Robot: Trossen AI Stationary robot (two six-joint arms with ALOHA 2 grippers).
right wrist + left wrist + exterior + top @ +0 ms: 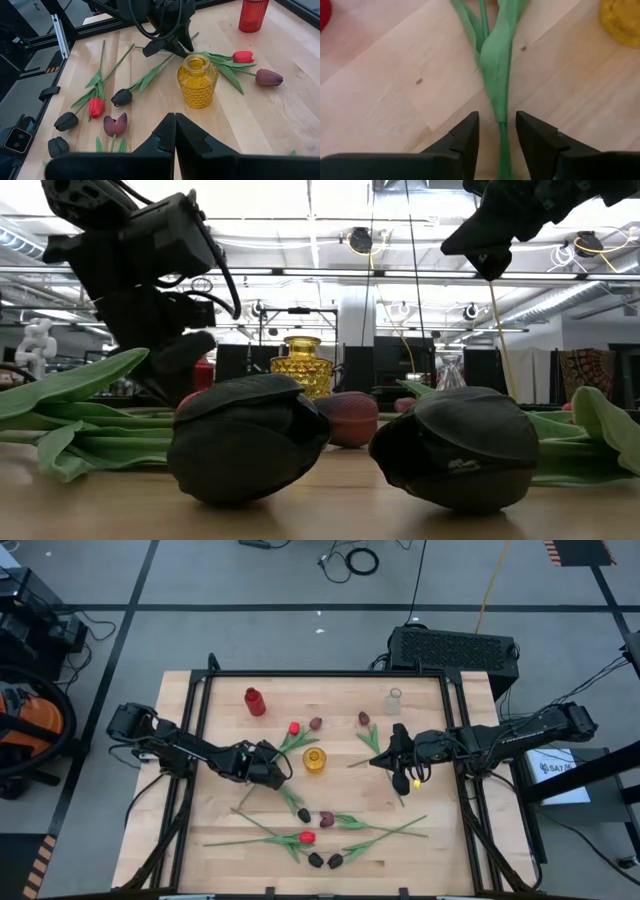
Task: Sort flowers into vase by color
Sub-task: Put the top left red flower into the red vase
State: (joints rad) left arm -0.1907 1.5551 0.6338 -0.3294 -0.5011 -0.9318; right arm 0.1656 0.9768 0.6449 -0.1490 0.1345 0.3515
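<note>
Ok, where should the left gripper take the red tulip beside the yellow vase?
On the bare stem below the leaves, from above at a slant: the red tulip lies flat, and the open left gripper straddles that thin stem.

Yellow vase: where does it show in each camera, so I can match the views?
High view: yellow vase at mid-table, between the left gripper and the right gripper.
Low view: at centre, far back, behind the black tulip heads.
Left wrist view: only an edge, at the upper right corner.
Right wrist view: centre, upright.
Shared landmark: the red vase, in every view.
</note>
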